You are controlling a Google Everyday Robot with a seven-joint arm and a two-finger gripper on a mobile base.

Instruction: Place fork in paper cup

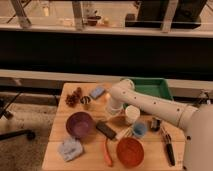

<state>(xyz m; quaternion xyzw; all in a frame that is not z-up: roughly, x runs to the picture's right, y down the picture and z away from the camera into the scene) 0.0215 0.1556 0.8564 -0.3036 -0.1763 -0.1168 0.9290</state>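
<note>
gripper [113, 111] low over table [60, 129], left of paper cup [132, 114] | fingers: cannot tell | fork unseen

Robot test lab or office workspace, not a home. Small wooden table [57, 155] at lower centre set out with assorted props, glass partition with metal posts [78, 15] across top of frame, chair base [12, 125] at left edge on speckled carpet. White arm reaches in from lower right; gripper [114, 109] sits at table centre, beside the paper cup [132, 114].
</note>
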